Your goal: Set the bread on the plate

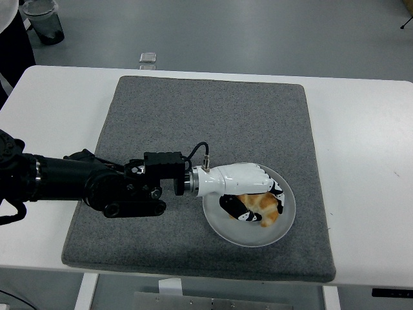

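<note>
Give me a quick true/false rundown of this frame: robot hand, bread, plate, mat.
1. The left robot hand is closed around the bread. True.
2. The bread is over the plate. True.
3. The plate sits directly on the bare white table. False: it sits on the grey mat.
4. The right arm is reaching over the mat. False: no right arm shows in this view.
5. The plate lies in the mat's far left corner. False: it is near the mat's front right.

High head view over table (361,129)
</note>
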Tool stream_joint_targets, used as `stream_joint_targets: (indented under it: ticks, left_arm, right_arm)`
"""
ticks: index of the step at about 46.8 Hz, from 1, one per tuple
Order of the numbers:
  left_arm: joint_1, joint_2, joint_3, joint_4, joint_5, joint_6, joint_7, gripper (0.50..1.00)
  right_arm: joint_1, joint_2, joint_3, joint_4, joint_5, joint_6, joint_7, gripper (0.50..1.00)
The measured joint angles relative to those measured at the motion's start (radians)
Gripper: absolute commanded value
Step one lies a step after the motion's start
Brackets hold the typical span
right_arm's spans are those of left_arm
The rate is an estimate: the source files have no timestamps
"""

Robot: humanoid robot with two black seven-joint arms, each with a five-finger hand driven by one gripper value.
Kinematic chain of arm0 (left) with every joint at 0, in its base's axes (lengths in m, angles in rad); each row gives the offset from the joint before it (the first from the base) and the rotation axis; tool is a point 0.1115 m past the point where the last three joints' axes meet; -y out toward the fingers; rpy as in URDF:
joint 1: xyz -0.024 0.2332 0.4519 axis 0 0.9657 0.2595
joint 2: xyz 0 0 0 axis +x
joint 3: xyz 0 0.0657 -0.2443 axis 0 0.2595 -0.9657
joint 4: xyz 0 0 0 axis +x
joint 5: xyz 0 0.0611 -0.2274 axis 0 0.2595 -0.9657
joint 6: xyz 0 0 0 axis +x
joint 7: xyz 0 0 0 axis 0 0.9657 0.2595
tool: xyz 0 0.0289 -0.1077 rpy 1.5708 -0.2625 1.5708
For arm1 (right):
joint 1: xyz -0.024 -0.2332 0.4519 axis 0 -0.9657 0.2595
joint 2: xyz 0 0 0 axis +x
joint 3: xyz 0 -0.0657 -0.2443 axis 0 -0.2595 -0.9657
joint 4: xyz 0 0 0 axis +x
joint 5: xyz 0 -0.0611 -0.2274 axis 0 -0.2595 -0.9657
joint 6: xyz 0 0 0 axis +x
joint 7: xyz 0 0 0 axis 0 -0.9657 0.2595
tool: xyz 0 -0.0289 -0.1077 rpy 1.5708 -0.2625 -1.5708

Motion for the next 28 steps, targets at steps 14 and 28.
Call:
stream_joint_targets:
  ticks: [14,28]
  left_arm:
    - [0.002,0.007,-0.017,0.0,-0.003,0.001,0.001,0.64]
    - [-0.001,0.01,-0.019,-0.004,-0.008,0.001,0.0,0.823]
  right_arm:
    - [0.002,0.0,-0.001,0.0,0.0,0.0,0.0,0.93]
    - [0.002,0.0,-0.002,0.0,0.0,0.0,0.0,0.93]
